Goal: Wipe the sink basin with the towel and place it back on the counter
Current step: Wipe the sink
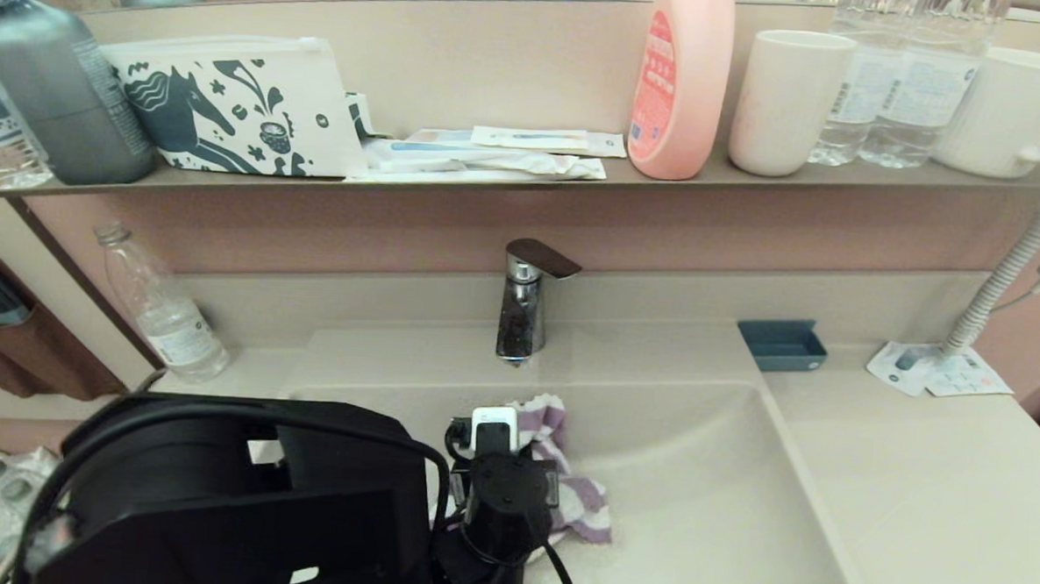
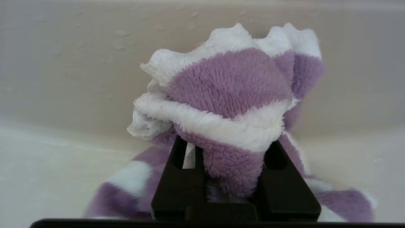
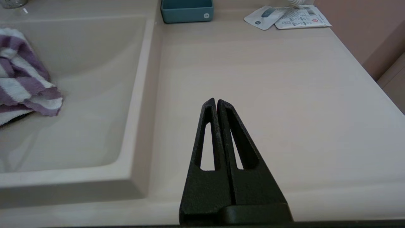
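**Arm and gripper status**

Left arm: extended forward and low in the head view, black wrist housing in the foreground. Left gripper point(image 2: 235, 164) points ahead; its jaws are closed on a bunch of the towel point(image 2: 227, 95), with cloth pinched between the two black fingers point(image 2: 177, 186) and spilling over them.

Right arm: outside the head view. Right gripper point(image 3: 216, 104) hangs above the bench point(image 3: 284, 95), jaws pressed together tip to tip, nothing between them.
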Robot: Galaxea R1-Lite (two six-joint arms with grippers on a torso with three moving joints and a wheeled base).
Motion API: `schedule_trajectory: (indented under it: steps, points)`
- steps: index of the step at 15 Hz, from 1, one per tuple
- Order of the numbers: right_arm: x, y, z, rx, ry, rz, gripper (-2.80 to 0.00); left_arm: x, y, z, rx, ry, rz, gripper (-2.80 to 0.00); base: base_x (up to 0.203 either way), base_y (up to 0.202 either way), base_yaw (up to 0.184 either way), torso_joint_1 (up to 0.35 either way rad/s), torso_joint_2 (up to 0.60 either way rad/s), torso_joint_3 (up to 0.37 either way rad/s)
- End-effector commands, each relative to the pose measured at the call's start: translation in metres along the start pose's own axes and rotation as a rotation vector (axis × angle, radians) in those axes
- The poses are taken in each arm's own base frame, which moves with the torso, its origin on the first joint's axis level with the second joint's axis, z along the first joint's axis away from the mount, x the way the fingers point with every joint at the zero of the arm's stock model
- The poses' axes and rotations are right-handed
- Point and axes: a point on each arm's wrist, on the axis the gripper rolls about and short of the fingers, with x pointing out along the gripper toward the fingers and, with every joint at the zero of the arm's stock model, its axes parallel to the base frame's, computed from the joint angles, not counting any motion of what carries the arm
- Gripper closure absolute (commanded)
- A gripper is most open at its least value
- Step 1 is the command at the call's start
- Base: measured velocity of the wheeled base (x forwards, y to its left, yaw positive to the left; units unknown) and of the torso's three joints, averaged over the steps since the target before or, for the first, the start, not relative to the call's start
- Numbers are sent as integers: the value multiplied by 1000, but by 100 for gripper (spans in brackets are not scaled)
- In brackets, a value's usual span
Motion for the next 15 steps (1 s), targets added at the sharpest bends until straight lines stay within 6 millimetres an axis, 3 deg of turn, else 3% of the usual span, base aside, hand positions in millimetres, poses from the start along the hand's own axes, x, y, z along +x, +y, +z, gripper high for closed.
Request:
schedule_trajectory:
  steps: [1, 6, 10, 15]
  points:
    - [0, 0, 0, 0, 0, 0, 0, -1, 17, 1, 6, 14, 24, 0, 0, 0, 0, 0, 0, 0]
    - [0, 0, 0, 0, 0, 0, 0, -9, 69, -7, 31, 73, 60, 0, 0, 0, 0, 0, 0, 0]
    - [0, 0, 0, 0, 0, 0, 0, -3, 115, 13, -12, 91, 70, 0, 0, 0, 0, 0, 0, 0]
    - [0, 0, 0, 0, 0, 0, 0, 16, 177, 24, -2, 119, 97, 0, 0, 0, 0, 0, 0, 0]
